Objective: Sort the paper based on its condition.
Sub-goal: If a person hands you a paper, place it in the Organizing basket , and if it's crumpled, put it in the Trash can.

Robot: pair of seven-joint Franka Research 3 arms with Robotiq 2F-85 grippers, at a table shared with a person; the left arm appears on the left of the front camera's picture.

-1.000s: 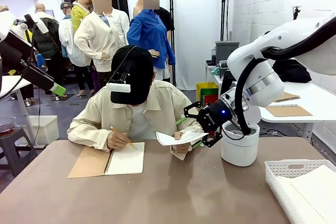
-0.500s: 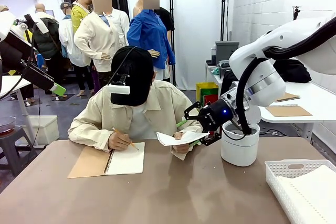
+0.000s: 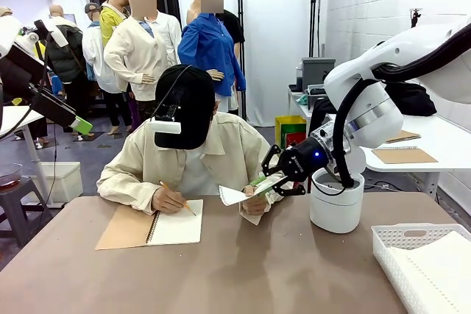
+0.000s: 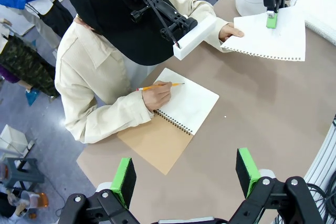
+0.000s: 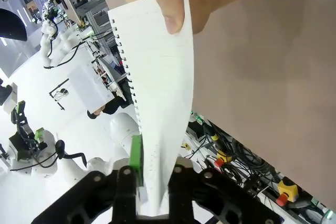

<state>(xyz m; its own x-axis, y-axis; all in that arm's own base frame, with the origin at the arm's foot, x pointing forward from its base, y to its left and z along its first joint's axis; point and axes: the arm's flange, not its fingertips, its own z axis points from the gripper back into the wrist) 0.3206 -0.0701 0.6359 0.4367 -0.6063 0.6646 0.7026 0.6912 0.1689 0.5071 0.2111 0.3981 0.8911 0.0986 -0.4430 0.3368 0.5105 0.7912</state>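
Observation:
The person's hand point(image 3: 255, 204) holds out a flat white sheet of paper point(image 3: 237, 195) with a row of binding holes along one edge, above the far side of the table. My right gripper point(image 3: 274, 181) is shut on the sheet's other end. In the right wrist view the paper point(image 5: 157, 77) runs down between my right gripper's point(image 5: 152, 174) fingers, with the person's thumb point(image 5: 176, 14) pinching it at the top. From the left wrist view the paper point(image 4: 268, 38) hangs between the hand point(image 4: 230, 31) and my right gripper point(image 4: 271, 20). My left gripper point(image 4: 185, 174) is open and empty, high above the table.
A spiral notebook point(image 3: 151, 227) lies open before the person, whose other hand writes in it with a pencil point(image 4: 160, 85). A white round bin point(image 3: 336, 207) stands at the far right. A white slotted basket point(image 3: 412, 237) holding white sheets sits at the near right corner.
My right gripper's jaws have come together on the edge of the sheet, which has tilted up slightly at that end. The person's hand still holds the sheet.

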